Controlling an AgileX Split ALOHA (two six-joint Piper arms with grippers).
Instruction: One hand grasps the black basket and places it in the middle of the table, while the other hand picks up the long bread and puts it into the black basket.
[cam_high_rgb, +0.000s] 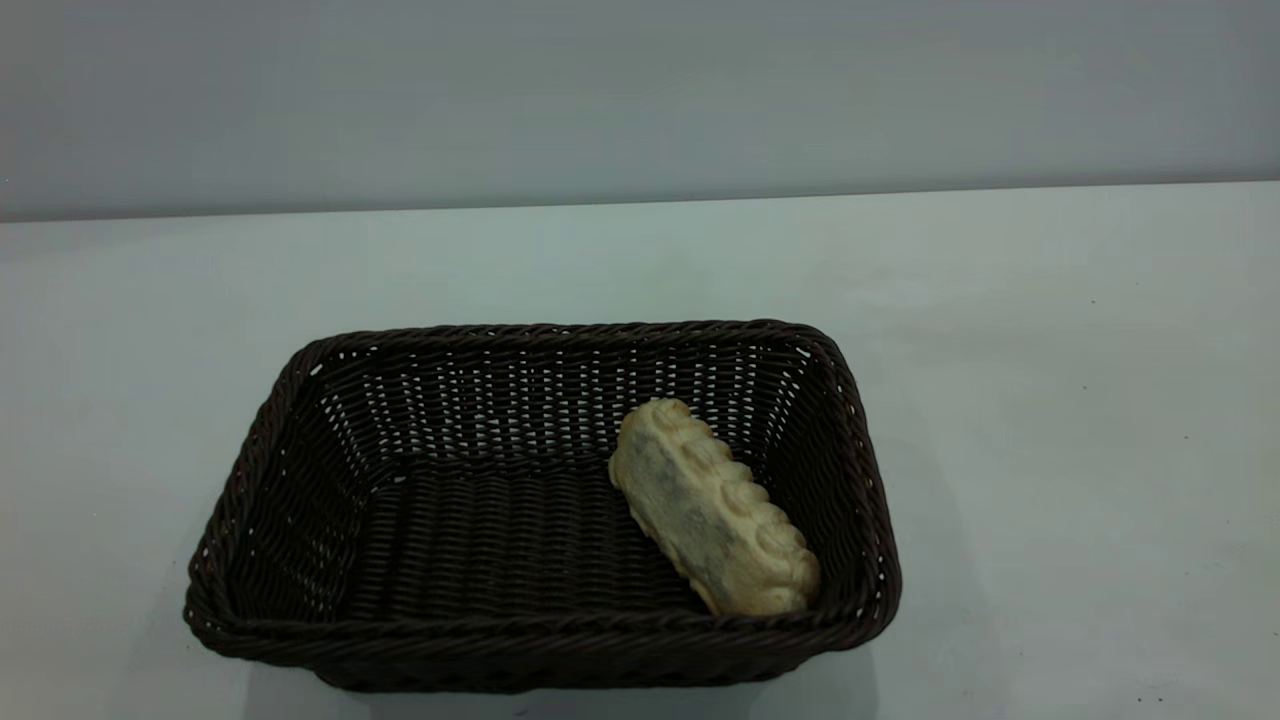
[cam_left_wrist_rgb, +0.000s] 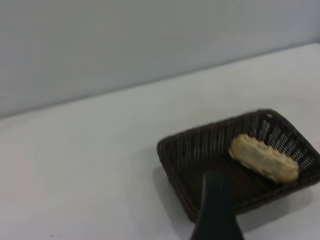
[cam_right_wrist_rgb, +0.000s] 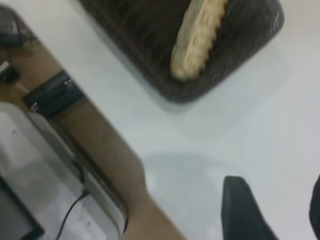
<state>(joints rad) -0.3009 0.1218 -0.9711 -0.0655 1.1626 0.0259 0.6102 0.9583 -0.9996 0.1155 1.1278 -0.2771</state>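
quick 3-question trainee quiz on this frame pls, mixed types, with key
1. True or false: the long bread lies on the table beside the black basket.
2. In the exterior view, which half of the basket holds the bread? A) left B) right C) dead centre
3. Fill in: the bread shows its pale underside with a greyish ____.

Key
1. False. It lies inside the basket, on its floor.
2. B. It lies at a slant near the right wall.
3. Smudge.

Neither gripper touches anything: the right gripper is open over bare table, and only one finger of the left gripper shows.
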